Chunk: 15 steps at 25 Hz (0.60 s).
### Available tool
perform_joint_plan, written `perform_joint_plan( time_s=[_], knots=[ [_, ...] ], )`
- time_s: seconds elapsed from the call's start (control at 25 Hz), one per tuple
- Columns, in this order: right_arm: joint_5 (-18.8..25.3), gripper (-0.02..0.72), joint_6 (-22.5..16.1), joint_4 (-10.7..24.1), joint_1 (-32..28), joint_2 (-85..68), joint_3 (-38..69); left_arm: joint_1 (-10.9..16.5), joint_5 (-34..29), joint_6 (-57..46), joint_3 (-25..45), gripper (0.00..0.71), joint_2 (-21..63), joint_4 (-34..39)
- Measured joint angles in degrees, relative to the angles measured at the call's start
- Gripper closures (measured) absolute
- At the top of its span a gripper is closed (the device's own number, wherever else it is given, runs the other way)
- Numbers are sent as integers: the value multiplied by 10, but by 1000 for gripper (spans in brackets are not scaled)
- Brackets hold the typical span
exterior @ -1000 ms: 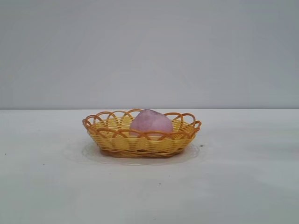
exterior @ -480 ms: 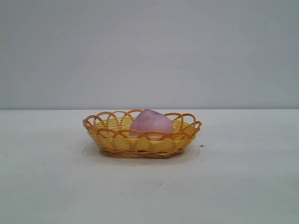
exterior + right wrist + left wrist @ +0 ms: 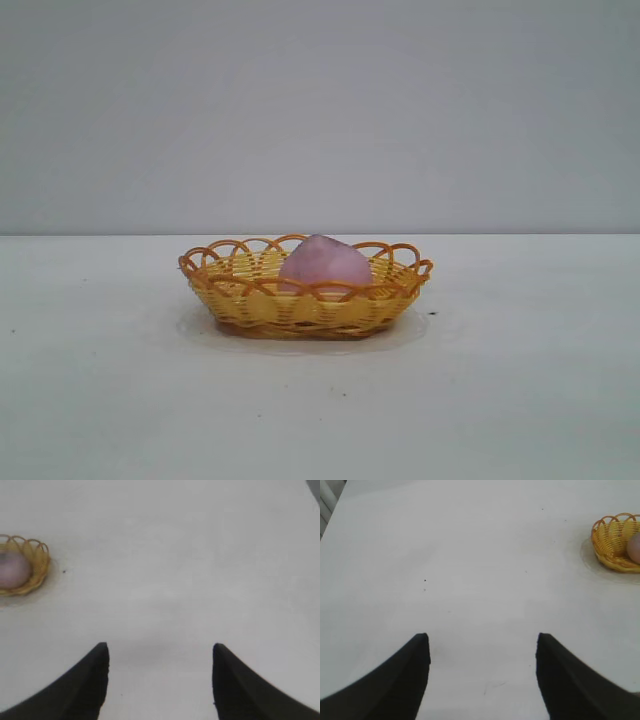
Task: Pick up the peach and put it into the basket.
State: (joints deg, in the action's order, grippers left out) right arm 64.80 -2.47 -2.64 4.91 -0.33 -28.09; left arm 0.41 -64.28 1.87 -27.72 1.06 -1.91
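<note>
The pale pink-mauve peach (image 3: 323, 264) lies inside the yellow wicker basket (image 3: 240, 300) at the middle of the white table. Neither arm shows in the exterior view. In the left wrist view the basket (image 3: 610, 540) sits far off with the peach (image 3: 635, 548) in it, and my left gripper (image 3: 483, 642) is open and empty over bare table. In the right wrist view the basket (image 3: 37, 555) and the peach (image 3: 12, 569) are also far off, and my right gripper (image 3: 160, 651) is open and empty over bare table.
The white table (image 3: 520, 400) stretches around the basket, with a few small dark specks (image 3: 432, 313) on it. A plain grey wall stands behind.
</note>
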Motion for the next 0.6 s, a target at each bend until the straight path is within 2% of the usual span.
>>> perform_joint_plan(
  time_s=[0.6],
  knots=[
    [4,290,1,1,0,-6,0,0,0,0,0,265,0,0]
  ],
)
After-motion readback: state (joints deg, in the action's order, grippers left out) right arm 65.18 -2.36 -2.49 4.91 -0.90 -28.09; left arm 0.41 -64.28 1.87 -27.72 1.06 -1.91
